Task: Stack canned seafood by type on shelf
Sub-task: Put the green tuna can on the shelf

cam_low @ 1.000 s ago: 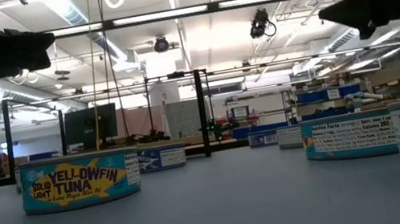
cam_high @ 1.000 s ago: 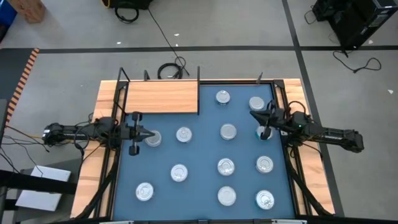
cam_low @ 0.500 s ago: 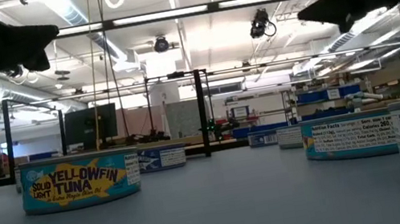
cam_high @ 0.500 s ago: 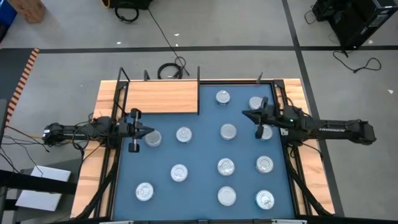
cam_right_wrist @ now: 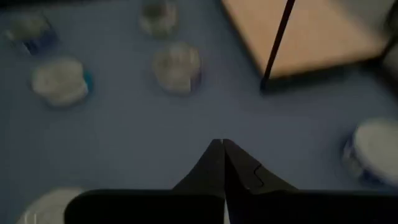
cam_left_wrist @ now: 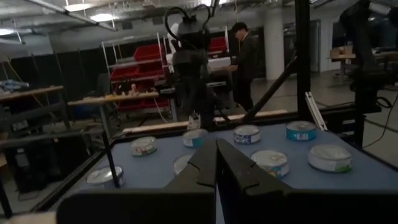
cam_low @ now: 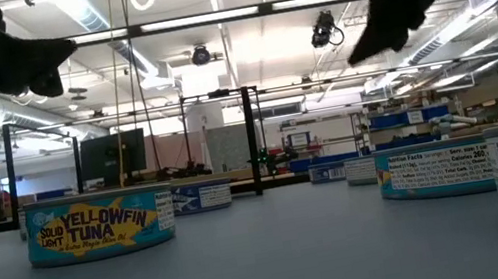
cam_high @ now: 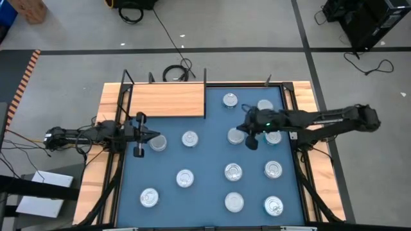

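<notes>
About a dozen round silver tins of canned seafood lie flat and apart on the blue mat (cam_high: 205, 157), among them one (cam_high: 236, 135) near the middle and one (cam_high: 158, 142) at the left. The light wooden shelf (cam_high: 167, 101) with black posts lies at the far left and bears nothing. My left gripper (cam_high: 155, 136) hangs shut and level at the mat's left edge, high above the left tin (cam_left_wrist: 186, 163). My right gripper (cam_high: 239, 127) is shut and slants down above the mat, near the middle tin, well clear of the table (cam_low: 357, 55).
Black frame rails (cam_high: 302, 173) run along both sides of the mat. A yellowfin tuna tin (cam_low: 99, 225) stands near the low camera, with other tins (cam_low: 434, 167) to its right. A person (cam_left_wrist: 239, 56) stands in the room beyond the table.
My right gripper has gone from the mat's right edge toward the table's left, out over the tins, sinking a little. It has tipped from about level to slanting down as the arm stretched out. The tins have not moved.
</notes>
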You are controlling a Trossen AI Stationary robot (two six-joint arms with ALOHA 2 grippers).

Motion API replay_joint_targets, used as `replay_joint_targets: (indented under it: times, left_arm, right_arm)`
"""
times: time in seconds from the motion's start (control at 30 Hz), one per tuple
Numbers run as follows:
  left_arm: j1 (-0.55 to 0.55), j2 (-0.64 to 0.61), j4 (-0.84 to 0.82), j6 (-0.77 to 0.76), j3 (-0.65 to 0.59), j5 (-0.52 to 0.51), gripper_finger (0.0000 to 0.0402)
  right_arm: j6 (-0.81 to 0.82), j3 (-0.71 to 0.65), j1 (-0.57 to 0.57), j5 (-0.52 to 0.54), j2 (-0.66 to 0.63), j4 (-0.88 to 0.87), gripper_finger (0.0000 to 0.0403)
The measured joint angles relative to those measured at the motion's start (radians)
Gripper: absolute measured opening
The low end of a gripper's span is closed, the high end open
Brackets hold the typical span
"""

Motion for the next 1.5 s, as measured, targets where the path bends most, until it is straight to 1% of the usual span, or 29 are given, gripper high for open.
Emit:
replay_joint_targets:
  times: [0.17, 0.33, 0.5, 0.63, 0.77, 0.83, 0.97, 1.03, 1.17, 1.27, 1.33, 1.4, 1.5]
  left_arm:
    - [0.0, 0.002, -0.037, -0.022, 0.0, -0.006, 0.0002]
    - [0.0, 0.025, -0.059, -0.026, 0.0, -0.006, 0.0001]
    - [0.0, 0.07, -0.055, -0.029, 0.0, -0.005, 0.0001]
    - [0.0, 0.112, -0.054, -0.029, 0.0, -0.005, 0.0001]
    - [0.0, 0.149, -0.053, -0.029, 0.0, -0.005, 0.0001]
    - [0.0, 0.165, -0.05, -0.029, 0.0, -0.005, 0.0001]
    - [0.0, 0.195, -0.021, -0.043, -0.001, -0.004, 0.0001]
    - [-0.001, 0.207, -0.012, -0.043, -0.002, -0.003, 0.0001]
    - [-0.001, 0.229, 0.012, -0.043, -0.002, 0.0, 0.0001]
    - [-0.001, 0.246, 0.051, -0.043, -0.002, 0.002, 0.0001]
    - [-0.001, 0.254, 0.07, -0.039, -0.002, 0.002, 0.0001]
    - [-0.001, 0.262, 0.082, -0.03, -0.002, 0.002, 0.0001]
    - [-0.001, 0.272, 0.08, -0.028, -0.002, 0.002, 0.0001]
  right_arm:
    - [0.066, 0.015, 0.046, 0.011, 0.138, -0.044, 0.0001]
    - [0.113, 0.015, 0.081, 0.104, 0.243, -0.048, 0.0001]
    - [0.168, 0.016, 0.096, 0.135, 0.326, -0.069, 0.0002]
    - [0.163, 0.019, 0.109, 0.141, 0.382, -0.067, 0.0002]
    - [0.168, 0.022, 0.119, 0.15, 0.411, -0.037, 0.0002]
    - [0.164, 0.018, 0.125, 0.146, 0.411, -0.007, 0.0002]
    - [0.155, 0.014, 0.129, 0.044, 0.41, 0.121, 0.0002]
    - [0.13, 0.032, 0.133, 0.025, 0.416, 0.15, 0.0003]
    - [0.057, 0.125, 0.155, 0.067, 0.418, 0.071, 0.0017]
    - [0.005, 0.219, 0.176, 0.128, 0.416, -0.063, 0.0034]
    - [0.005, 0.26, 0.181, 0.14, 0.416, -0.166, 0.0038]
    - [0.025, 0.28, 0.181, 0.142, 0.416, -0.262, 0.0033]
    - [0.053, 0.279, 0.178, 0.137, 0.416, -0.335, 0.001]
